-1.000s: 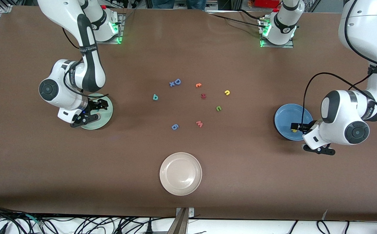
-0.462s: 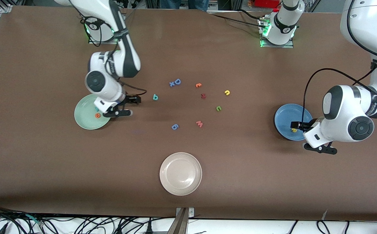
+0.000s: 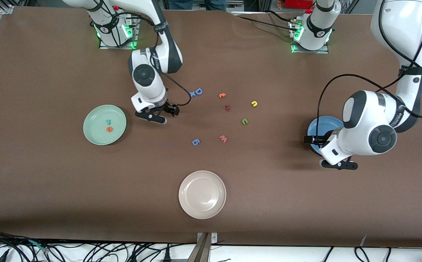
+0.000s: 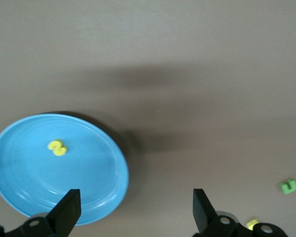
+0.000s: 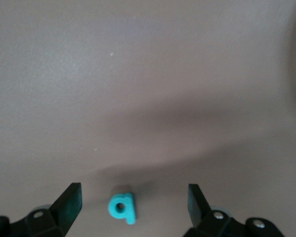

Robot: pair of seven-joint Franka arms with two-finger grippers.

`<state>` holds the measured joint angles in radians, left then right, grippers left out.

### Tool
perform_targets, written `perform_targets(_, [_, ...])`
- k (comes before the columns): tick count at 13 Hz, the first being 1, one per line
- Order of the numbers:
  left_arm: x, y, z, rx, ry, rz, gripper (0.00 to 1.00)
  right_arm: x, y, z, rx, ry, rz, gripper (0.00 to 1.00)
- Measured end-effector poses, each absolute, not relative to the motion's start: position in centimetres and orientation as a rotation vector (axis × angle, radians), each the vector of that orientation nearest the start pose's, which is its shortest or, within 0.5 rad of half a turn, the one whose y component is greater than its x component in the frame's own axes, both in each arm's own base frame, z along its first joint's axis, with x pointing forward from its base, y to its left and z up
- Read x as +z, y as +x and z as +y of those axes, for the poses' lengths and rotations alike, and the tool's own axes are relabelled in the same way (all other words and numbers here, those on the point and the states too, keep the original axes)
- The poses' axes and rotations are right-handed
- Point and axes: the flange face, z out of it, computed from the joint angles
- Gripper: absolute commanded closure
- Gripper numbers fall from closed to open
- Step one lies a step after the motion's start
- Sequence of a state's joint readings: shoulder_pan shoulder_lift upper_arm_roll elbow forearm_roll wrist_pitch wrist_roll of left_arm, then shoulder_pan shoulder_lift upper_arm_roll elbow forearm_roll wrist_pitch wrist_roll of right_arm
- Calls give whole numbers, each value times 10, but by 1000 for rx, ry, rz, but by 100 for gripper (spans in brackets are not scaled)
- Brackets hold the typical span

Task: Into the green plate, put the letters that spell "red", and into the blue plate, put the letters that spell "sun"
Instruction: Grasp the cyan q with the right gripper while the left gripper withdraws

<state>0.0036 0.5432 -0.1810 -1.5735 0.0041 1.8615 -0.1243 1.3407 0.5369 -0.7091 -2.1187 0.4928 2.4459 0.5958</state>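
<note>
Having left the green plate (image 3: pixel 104 124), right gripper (image 5: pixel 129 197) hovers over teal "d" (image 5: pixel 122 208)

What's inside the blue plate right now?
One tiny yellow letter lies in the blue plate, as the left wrist view shows. In the front view the left arm covers most of the plate, so the letter is hidden there.

Two glossy white arms, dark grey joint bands, round black joint caps. Black cables looping along forearms. Black two-finger grippers. Green lights glowing on grey base plates.
</note>
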Motion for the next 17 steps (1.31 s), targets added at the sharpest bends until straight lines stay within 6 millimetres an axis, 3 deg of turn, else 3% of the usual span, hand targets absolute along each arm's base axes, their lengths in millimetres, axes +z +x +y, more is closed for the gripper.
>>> perform_targets(3, [312, 655, -106, 411, -3170, 50, 0, 185, 446, 346, -50, -3192, 495, 14])
perform_targets(5, [311, 655, -102, 411, -3170, 40, 0, 184, 447, 345, -54, -3192, 520, 21])
perform_targets(10, [312, 656, -101, 411, -3171, 34, 0, 179, 441, 348, 2, -3104, 641, 21])
perform_targets(12, [312, 654, -112, 414, -3171, 12, 0, 177, 437, 351, 14, -3100, 640, 24])
perform_targets(14, [313, 650, -134, 417, -3168, -23, 0, 175, 434, 353, 22, -3102, 631, 37])
perform_targets(16, [315, 645, -166, 397, -3172, -85, 0, 174, 432, 356, 26, -3103, 624, 60])
perform_targets(17, [316, 642, -187, 365, -3178, -139, 0, 175, 432, 358, 23, -3098, 620, 77])
